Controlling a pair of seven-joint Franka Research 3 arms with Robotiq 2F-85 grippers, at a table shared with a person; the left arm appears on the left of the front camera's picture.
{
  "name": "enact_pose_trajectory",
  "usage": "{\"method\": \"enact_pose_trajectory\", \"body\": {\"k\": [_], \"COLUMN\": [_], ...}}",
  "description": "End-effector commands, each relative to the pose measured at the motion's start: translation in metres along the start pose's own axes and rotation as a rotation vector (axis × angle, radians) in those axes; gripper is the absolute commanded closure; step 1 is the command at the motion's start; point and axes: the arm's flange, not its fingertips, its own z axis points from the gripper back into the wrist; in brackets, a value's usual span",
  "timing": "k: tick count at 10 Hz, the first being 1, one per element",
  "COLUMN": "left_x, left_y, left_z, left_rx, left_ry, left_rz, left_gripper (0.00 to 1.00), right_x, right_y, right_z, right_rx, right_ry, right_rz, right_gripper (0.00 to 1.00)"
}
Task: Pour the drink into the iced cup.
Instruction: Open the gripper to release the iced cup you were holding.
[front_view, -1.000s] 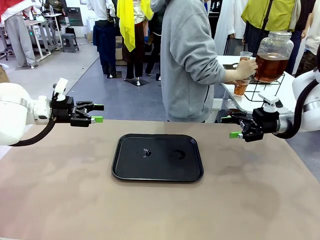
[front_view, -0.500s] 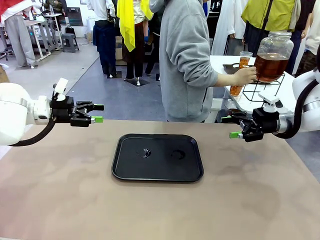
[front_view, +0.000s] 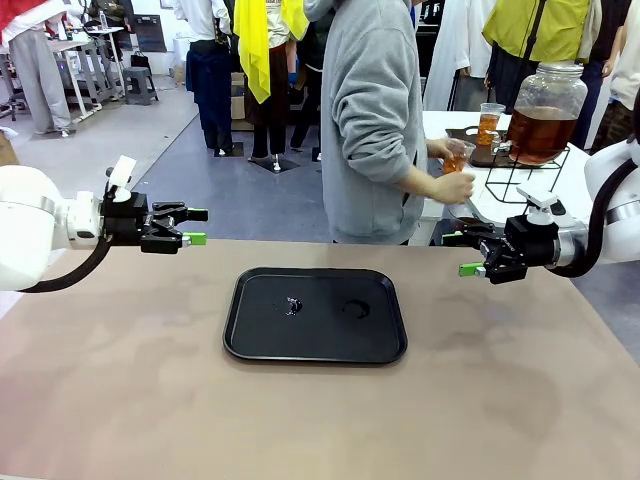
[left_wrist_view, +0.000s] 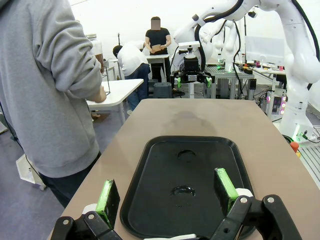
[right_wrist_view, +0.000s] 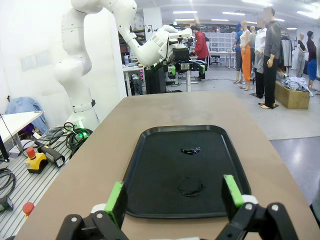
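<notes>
The drink (front_view: 540, 132), amber-brown, fills the lower part of a big glass dispenser jar (front_view: 547, 92) on a wire stand at the far right. A person in a grey hoodie (front_view: 370, 120) stands across the table and holds a clear cup (front_view: 457, 157) with amber liquid in it; I cannot tell whether there is ice in it. My left gripper (front_view: 196, 226) (left_wrist_view: 166, 192) hovers open over the table's left edge. At the right edge my right gripper (front_view: 460, 254) (right_wrist_view: 174, 197) is open too, below the person's hand. Nothing is between either pair of fingers.
A black tray (front_view: 250, 340) (left_wrist_view: 210, 170) (right_wrist_view: 160, 160) lies mid-table with small wet spots on it. A second filled cup (front_view: 490, 118) stands on the white side table (front_view: 490, 200) beside the jar. Other people stand farther back.
The person has drawn the cup away from the dispenser's tap, up and to the left. Both grippers have stayed still and open.
</notes>
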Motion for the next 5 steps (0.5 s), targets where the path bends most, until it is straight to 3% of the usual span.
{"method": "enact_pose_trajectory", "body": {"k": [1, 5], "left_x": [0.0027, 0.0027], "left_y": [0.0002, 0.0002], "left_z": [-0.0002, -0.0002], "left_rx": [-0.003, -0.003], "left_ry": [-0.003, -0.003], "left_rz": [0.002, 0.002], "left_gripper": [0.0, 0.0], "right_x": [0.0053, 0.0053], "right_y": [-0.001, -0.001], "right_z": [-0.0019, -0.0019], "right_rx": [0.0, 0.0], "right_ry": [0.009, 0.009], "right_rz": [-0.003, -0.003], "right_gripper": [0.0, 0.0]}}
